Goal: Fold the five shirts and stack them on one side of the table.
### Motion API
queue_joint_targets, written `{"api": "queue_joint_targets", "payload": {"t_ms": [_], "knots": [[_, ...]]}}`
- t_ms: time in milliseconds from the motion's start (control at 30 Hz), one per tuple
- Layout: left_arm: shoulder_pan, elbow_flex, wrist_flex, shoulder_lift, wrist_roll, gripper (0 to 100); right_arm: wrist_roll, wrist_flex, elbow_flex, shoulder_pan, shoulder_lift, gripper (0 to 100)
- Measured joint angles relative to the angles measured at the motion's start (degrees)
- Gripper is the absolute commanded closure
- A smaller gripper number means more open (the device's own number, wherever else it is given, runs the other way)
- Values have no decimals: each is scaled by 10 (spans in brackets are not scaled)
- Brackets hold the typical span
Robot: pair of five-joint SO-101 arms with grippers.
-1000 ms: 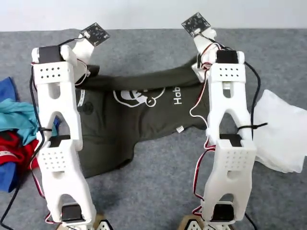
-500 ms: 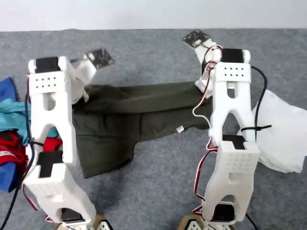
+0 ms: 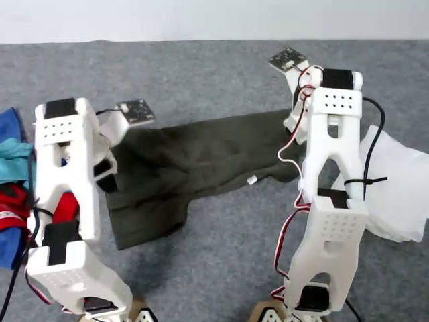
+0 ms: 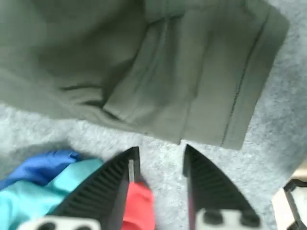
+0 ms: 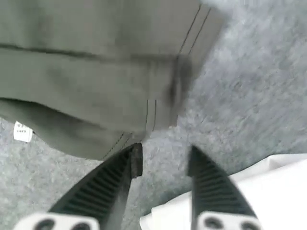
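The olive-green shirt (image 3: 194,168) lies in the middle of the grey table cover (image 3: 221,268), between the two arms. It is partly folded: a long doubled band runs from one arm to the other. A looser flap sags from the band's left end toward the arm bases. A small white label (image 3: 251,180) sticks out at the near edge of the band.

The left gripper (image 4: 160,158) hangs just off the shirt's left end, over bare cover beside a stitched hem. Its jaws stand moderately apart with nothing between them, and they do not touch the olive-green shirt (image 4: 144,62).

The right gripper (image 5: 164,160) hangs just off the shirt's right end. It is parted about as far and empty, with its tips above the cover next to a double-stitched edge of the olive-green shirt (image 5: 96,62). The white label (image 5: 21,132) shows there too, at the shirt's edge.

Beyond the shirt's right end, a little apart from it, rests a white shirt (image 3: 395,194), flat and squared off. A corner of it (image 5: 230,196) shows by the right gripper.

Beyond the shirt's left end sits a loose heap of garments, near it but not touching. The heap holds a blue shirt (image 4: 38,160), a teal shirt (image 4: 43,191) and a red shirt (image 4: 139,206), bunched together and unfolded. In the high view the heap (image 3: 13,194) lies partly under the left arm.
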Motion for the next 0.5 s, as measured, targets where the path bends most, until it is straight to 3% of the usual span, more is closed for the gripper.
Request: {"api": "queue_joint_targets", "payload": {"t_ms": [233,367,500], "knots": [[-19,-63,0,-1,3,879,0,-11,0,0,-40,801],[-12,-70,-23,-1,52,930,0,-46,0,-22,-40,802],[6,-70,-40,4,112,977,0,-56,0,-55,-19,870]]}}
